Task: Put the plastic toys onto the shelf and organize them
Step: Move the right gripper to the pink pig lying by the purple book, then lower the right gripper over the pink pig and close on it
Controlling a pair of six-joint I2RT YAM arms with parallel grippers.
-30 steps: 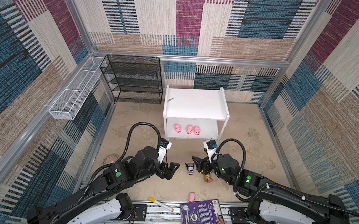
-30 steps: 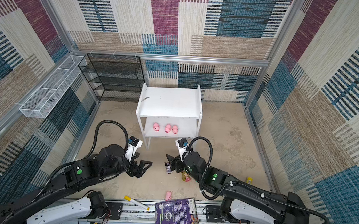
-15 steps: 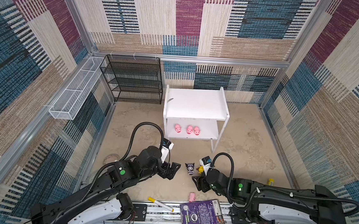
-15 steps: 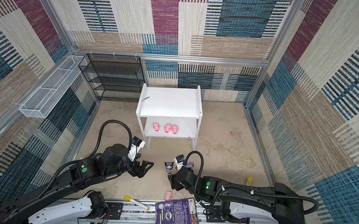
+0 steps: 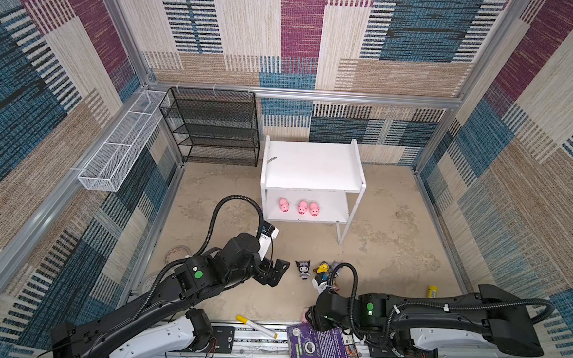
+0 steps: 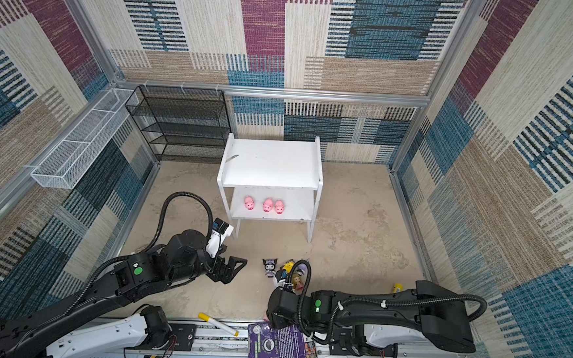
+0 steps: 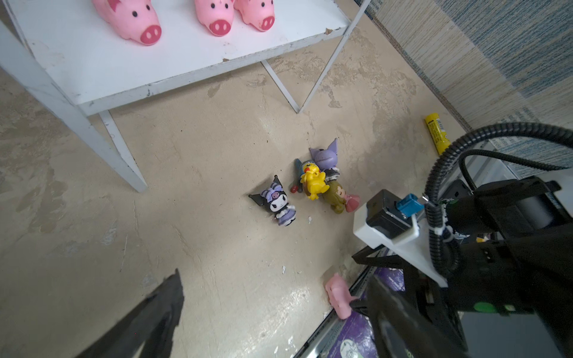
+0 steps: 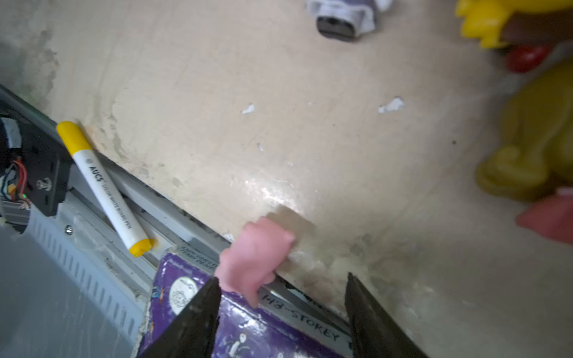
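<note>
The shelf (image 5: 313,168) stands toward the back of the desk (image 5: 394,227). Its top board is bare, and three pink pigs (image 5: 302,207) sit in a row on its lower board, snouts facing the robot.

In front of the shelf, out on the open desk, the black-purple eared figurine (image 5: 303,269) sits a little apart from a small heap. In that heap the yellow blue-hooded figurine (image 7: 313,181), the lilac eared figurine (image 7: 325,156) and the blonde girl figurine (image 7: 336,198) lie touching one another.

Farther from the shelf, at the desk's near edge, the fourth pig (image 8: 254,254) lies tipped over right by the corner of the purple book (image 8: 248,325).

The right end effector (image 8: 280,279) is down at that edge with its jaws partly apart. One fingertip is just beside the pig, the gap between the jaws is mostly bare, and nothing is clamped.

The left end effector (image 5: 279,273) is in front of the shelf's left legs, held well above the desk. Its jaws are spread wide and hold nothing.

A yellow-capped marker (image 5: 256,326) lies on the rail beside the book. A small yellow tube (image 5: 432,291) lies well off to the right of the shelf's front. A black wire rack (image 5: 213,127) stands just left of the shelf, with a white wire basket (image 5: 120,149) on the wall beyond it.
</note>
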